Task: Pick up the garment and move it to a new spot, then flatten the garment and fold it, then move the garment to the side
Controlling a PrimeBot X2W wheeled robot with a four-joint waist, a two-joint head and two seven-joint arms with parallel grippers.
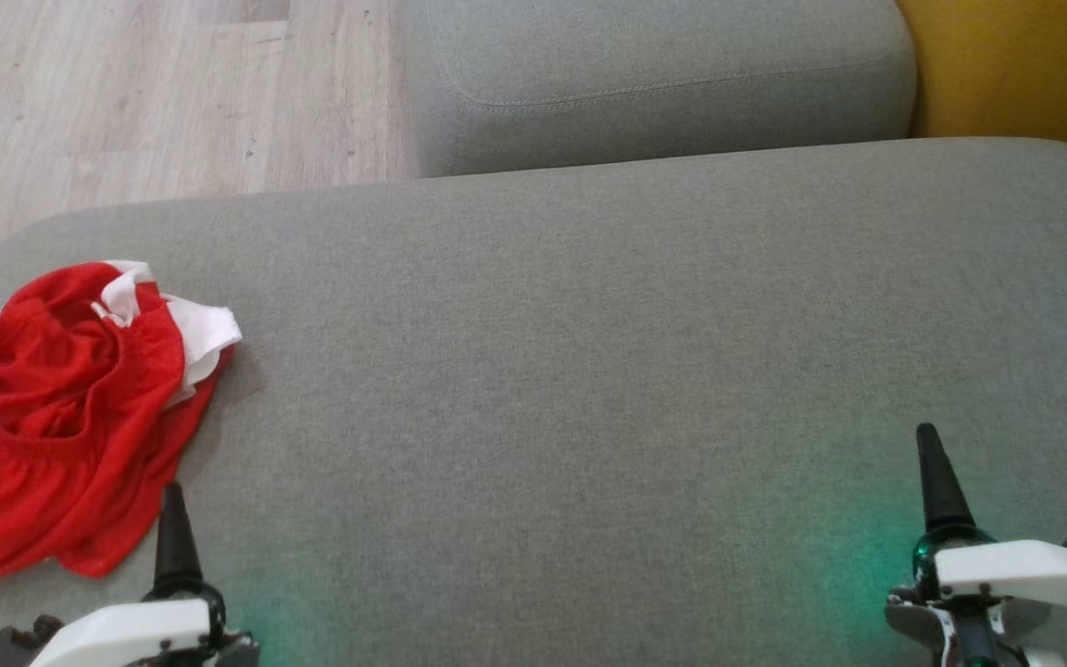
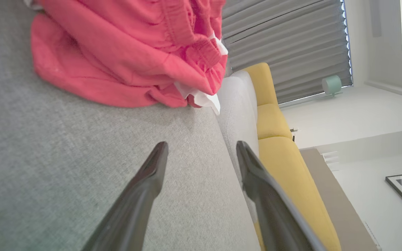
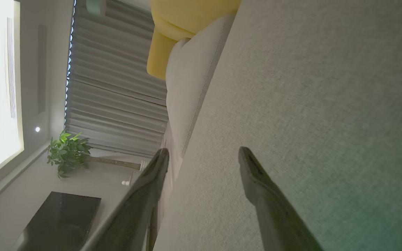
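1. While both arms sit low at the near edge of the head view, the count of task items is one: a crumpled red mesh garment with white side panels. It looks like shorts with an elastic waistband.
2. Tools: two. The left gripper and the right gripper each have two long dark fingers standing well apart, with nothing between them. In the head view one left finger and one right finger show, tips pointing away from the robot.
3. Surfaces: two grey cushions.
   - The large grey woven-fabric cushion carries the garment.
   - A second, smaller grey cushion lies beyond it.
   - Yellow upholstery sits at the far right and pale wood-look floor at the far left.
4. Garment location: left end of the large cushion, close to its rounded corner, partly cut by the frame edge.
5. Garment orientation: a bunched heap, not flat.
   - The waistband opening gapes upward on the far side.
   - The loose hems lie on the near side, toward the robot.
   - The long axis runs roughly near-to-far, leaning right at the far end.
   - One white panel corner pokes toward the cushion's middle.
6. Left gripper to garment: the fingertips are just short of the near hem. Bare cushion shows between them in the left wrist view, so there is no contact.
7. Right gripper: well apart from the garment, over bare cushion at the right end.
8. Green glows on the cushion: two, one beside each gripper.
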